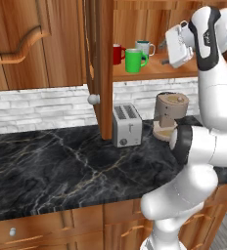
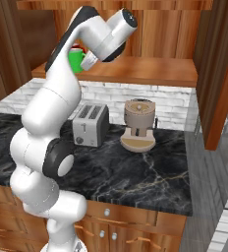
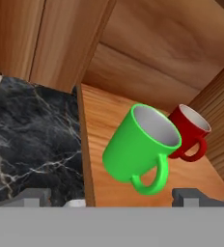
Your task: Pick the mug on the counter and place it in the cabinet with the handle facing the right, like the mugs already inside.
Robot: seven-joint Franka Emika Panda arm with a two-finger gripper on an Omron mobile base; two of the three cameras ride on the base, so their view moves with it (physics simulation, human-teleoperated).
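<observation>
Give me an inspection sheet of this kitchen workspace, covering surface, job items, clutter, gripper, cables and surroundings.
Surface: black marble counter, pale veins, wooden drawers below.
Job's things: green mug stands upright on the cabinet shelf, free of the gripper; in the left base view its handle points right. Red mug and teal-and-white mug stand behind it.
Clutter: silver toaster and a tan coffee machine on the counter.
Gripper: gripper open, drawn back from the green mug, fingertips apart on either side at the hand view's bottom.
Cables: nothing seen.
Surroundings: cabinet door swung open, round knob; white brick wall behind the counter.
</observation>
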